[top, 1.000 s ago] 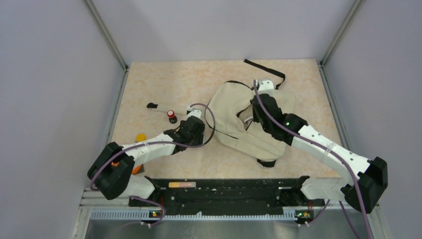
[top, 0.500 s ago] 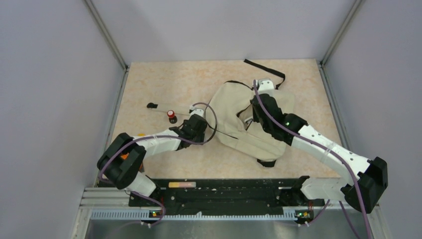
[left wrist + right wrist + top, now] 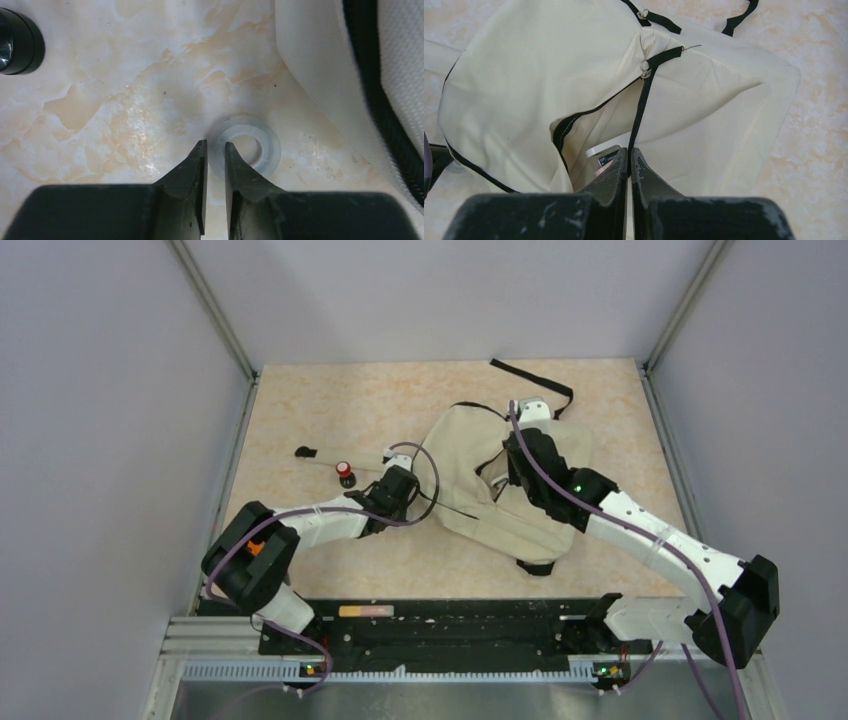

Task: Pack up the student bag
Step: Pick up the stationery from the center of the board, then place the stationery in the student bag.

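The left gripper [image 3: 215, 147] pinches one side of a clear plastic ring [image 3: 269, 150], with one fingertip outside the rim and the other at the hole. The ring lies flat on the marbled table [image 3: 125, 85], just beside the edge of the bag [image 3: 320, 65]. The right gripper [image 3: 629, 150] is pressed together on the black zipper strip at the bag's mouth, which gapes open. The bag lies right of the table's centre.

text: none readable | brands, numbers: none legible | mark on item [image 3: 605, 152] in bag [image 3: 524, 75], above right claw [image 3: 629, 151]: unreadable
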You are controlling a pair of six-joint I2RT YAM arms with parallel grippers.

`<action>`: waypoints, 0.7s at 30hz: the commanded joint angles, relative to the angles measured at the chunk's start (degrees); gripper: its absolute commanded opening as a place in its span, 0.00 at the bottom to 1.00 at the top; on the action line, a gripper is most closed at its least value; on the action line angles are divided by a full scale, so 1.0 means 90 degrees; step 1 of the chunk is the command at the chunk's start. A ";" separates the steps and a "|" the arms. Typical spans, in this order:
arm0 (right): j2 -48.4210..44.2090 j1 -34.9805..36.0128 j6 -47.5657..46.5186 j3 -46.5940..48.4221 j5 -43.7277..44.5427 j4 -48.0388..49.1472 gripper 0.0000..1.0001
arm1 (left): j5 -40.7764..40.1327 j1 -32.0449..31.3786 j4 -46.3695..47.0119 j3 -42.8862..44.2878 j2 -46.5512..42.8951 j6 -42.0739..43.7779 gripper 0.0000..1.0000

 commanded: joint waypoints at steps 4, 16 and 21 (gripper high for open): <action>-0.0250 0.0023 -0.0003 0.0094 0.0048 0.0266 0.00 | -0.0334 0.0015 -0.0085 -0.0127 -0.0715 -0.0332 0.12; -0.0415 0.0025 -0.0022 0.0045 0.0077 0.0341 0.00 | 0.0387 -0.0876 -0.0117 0.0937 -0.2015 -0.0199 0.09; -0.0416 0.0023 -0.0012 0.0055 0.0055 0.0314 0.00 | 0.0809 -0.1094 0.0356 0.1872 -0.0931 -0.0214 0.09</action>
